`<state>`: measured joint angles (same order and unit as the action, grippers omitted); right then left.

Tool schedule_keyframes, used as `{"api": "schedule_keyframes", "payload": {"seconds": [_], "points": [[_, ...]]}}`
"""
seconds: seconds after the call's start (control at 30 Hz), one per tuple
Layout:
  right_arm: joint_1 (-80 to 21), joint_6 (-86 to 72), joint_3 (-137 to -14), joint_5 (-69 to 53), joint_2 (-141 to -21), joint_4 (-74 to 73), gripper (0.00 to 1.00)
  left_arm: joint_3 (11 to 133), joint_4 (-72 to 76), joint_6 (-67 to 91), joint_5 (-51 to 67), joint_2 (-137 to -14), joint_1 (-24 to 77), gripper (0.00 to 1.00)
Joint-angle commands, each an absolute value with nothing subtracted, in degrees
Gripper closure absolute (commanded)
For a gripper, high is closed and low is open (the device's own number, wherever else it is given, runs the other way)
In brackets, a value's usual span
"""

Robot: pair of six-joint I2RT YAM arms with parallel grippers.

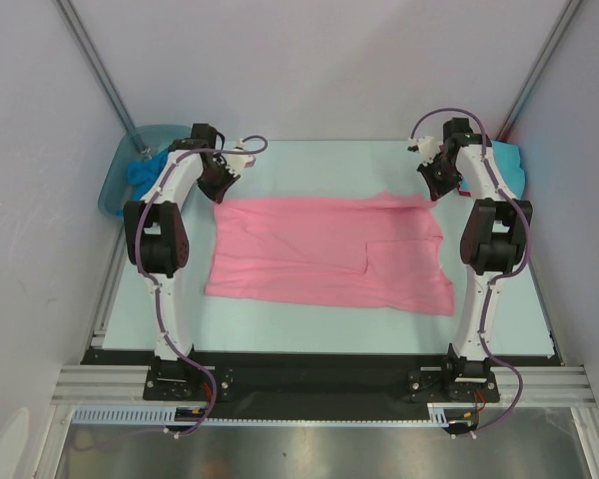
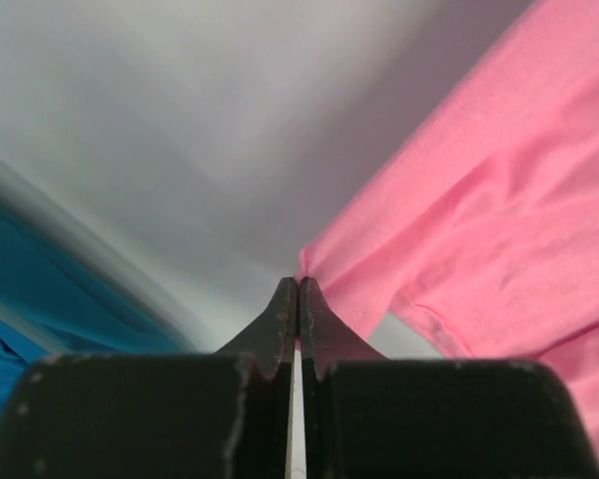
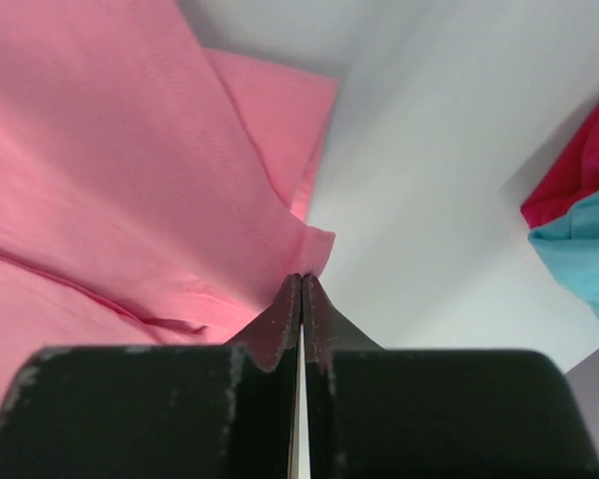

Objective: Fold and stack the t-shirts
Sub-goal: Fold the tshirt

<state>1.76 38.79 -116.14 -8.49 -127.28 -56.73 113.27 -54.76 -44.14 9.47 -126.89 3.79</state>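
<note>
left end effector (image 2: 298, 287): clamps pink t-shirt (image 1: 319, 249) corner | right end effector (image 3: 301, 282): clamps its other corner

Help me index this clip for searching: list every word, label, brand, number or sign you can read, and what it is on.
There are none: the pink t-shirt, the red t-shirt, the turquoise t-shirt, the plastic tub and the table all look plain, no print or label in any view.

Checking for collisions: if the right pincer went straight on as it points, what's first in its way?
The pink t-shirt corner pinched at the right pincer tips; beyond it, apparently just table, depth unclear.
</note>
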Motion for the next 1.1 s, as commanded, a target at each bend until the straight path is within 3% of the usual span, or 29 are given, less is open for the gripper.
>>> {"api": "schedule_keyframes", "payload": {"seconds": [0.0,1.07], "points": [[2.64,41.66,-115.15,-8.53,-122.26,-58.54,1.0,111.54,-55.46,-47.46,11.33,-121.21,3.52,1.0],[2.46,53.96,-103.36,-4.22,-111.01,-62.66,1.0,105.38,-52.82,-52.38,14.59,-113.73,2.72,1.0]]}}
